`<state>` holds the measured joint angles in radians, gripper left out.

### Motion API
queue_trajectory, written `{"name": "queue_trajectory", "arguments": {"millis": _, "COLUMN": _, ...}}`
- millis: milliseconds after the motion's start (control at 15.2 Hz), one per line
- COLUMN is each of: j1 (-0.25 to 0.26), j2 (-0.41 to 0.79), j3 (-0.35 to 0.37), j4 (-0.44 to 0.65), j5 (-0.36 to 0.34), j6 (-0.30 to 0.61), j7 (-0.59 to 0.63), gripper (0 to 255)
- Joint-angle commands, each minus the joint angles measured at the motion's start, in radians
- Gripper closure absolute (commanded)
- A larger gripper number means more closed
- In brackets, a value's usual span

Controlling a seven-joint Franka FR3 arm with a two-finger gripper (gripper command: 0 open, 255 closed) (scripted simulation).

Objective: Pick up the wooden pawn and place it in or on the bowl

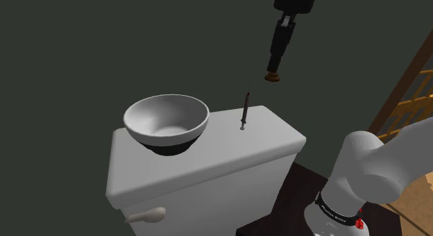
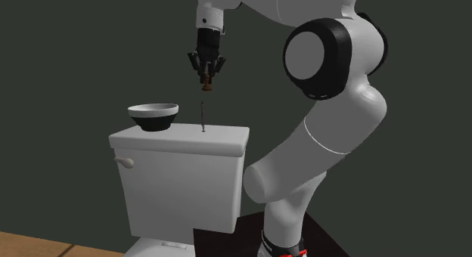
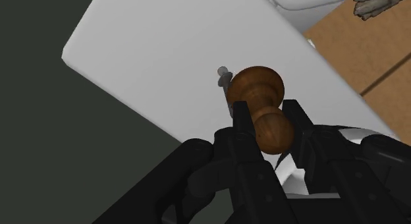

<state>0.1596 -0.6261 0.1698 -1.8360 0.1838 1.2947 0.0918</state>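
Wrist view: gripper [image 3: 267, 111] clasps the brown pawn [image 3: 257, 89] by its head. Shoulder view: pawn hangs above the toilet tank lid [image 1: 208, 155], where the bowl [image 1: 166, 118] rests. Dark wall [image 1: 69, 47] behind.

A dark grey-green wall [image 1: 104, 47] stands behind a white toilet tank [image 1: 208, 172] with a flat lid and a pale flush handle [image 1: 147, 216] on its near face. Wooden floor [image 2: 45, 244] shows low at the second exterior view's left. A wooden lattice [image 1: 409, 82] rises at the shoulder view's far right.
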Motion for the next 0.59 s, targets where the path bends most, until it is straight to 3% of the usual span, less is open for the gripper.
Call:
{"name": "queue_trajectory", "arguments": {"millis": 0, "j1": -0.001, "j2": 0.067, "j3": 0.035, "j4": 0.056, "j5": 0.007, "j6": 0.017, "j7": 0.035, "gripper": 255}}
{"name": "queue_trajectory", "arguments": {"millis": 528, "j1": 0.0, "j2": 0.356, "j3": 0.173, "j4": 0.313, "j5": -0.027, "j6": 0.064, "j7": 0.177, "gripper": 255}}
